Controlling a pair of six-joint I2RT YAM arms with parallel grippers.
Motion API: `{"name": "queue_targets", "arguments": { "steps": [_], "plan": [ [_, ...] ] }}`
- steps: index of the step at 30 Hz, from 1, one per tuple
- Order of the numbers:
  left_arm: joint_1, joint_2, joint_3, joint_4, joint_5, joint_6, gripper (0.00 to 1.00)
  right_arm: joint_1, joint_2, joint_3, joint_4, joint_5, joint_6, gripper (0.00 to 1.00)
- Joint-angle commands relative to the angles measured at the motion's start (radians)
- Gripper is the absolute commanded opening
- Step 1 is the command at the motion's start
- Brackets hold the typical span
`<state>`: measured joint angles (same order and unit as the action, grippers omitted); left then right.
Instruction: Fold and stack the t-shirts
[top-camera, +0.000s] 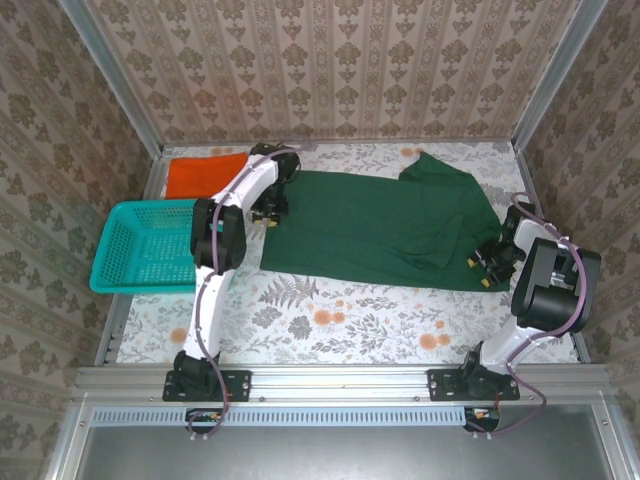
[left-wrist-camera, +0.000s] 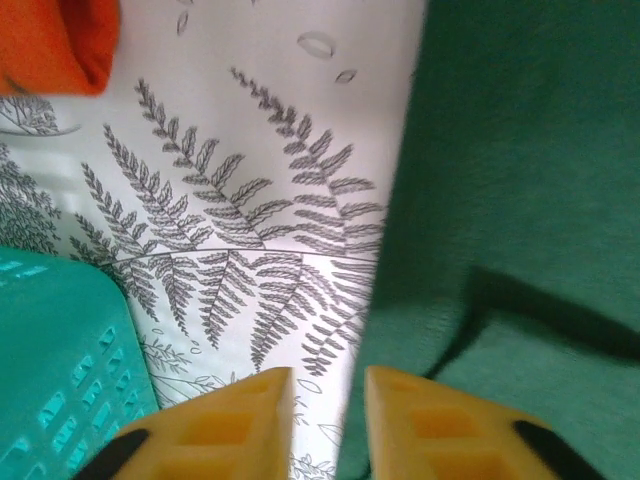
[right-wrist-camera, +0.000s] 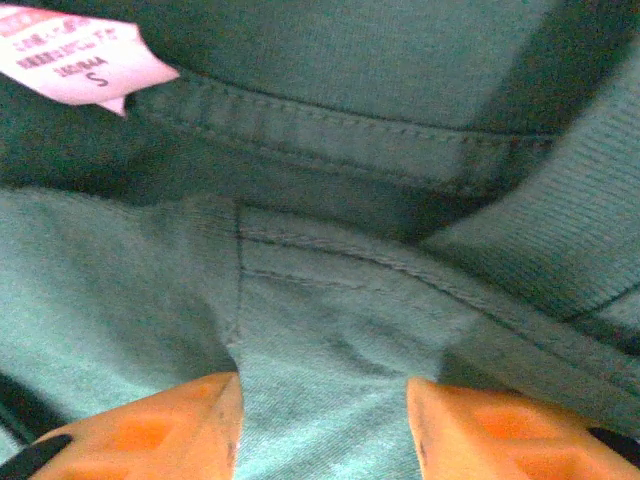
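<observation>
The left pincer (left-wrist-camera: 322, 400) is narrowly open beside the dark green t-shirt (top-camera: 380, 225); the right pincer (right-wrist-camera: 322, 405) (open wider) hovers over its collar (right-wrist-camera: 350, 130).

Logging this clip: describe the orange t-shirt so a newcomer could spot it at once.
On the floral table, look to the far-left corner, just beyond the teal basket. The orange t-shirt lies there as a small flat rectangle, unlike the large dark green t-shirt spread out beside it.
</observation>
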<state>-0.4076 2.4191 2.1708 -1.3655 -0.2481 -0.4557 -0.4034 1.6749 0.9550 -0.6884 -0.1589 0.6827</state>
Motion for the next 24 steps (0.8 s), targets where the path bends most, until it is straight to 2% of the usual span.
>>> {"name": "queue_targets", "arguments": {
  "steps": [1,3,5,10,15,18,24],
  "plan": [
    [0.024,-0.044,0.014,-0.068,-0.048,0.02,0.31,-0.004,-0.033,0.011,-0.011,0.028,0.004,0.55],
    [0.022,-0.09,0.009,-0.064,-0.041,0.022,0.39,-0.006,-0.072,0.012,-0.011,0.019,0.01,0.57],
    [0.004,-0.141,-0.017,-0.04,0.005,0.029,0.42,-0.006,-0.109,0.01,-0.013,0.018,0.019,0.58],
    [-0.121,-0.262,-0.201,0.103,0.191,0.023,0.43,-0.004,-0.178,-0.028,0.035,-0.03,0.041,0.56],
    [-0.191,-0.321,-0.456,0.314,0.335,-0.023,0.42,-0.001,-0.113,-0.033,0.035,-0.075,0.012,0.5],
    [-0.187,-0.346,-0.597,0.401,0.325,-0.024,0.41,-0.001,-0.067,-0.031,0.019,-0.055,-0.011,0.48],
    [-0.162,-0.412,-0.805,0.462,0.258,-0.002,0.41,-0.001,-0.038,-0.042,-0.021,0.072,-0.021,0.48]
  ]
}}
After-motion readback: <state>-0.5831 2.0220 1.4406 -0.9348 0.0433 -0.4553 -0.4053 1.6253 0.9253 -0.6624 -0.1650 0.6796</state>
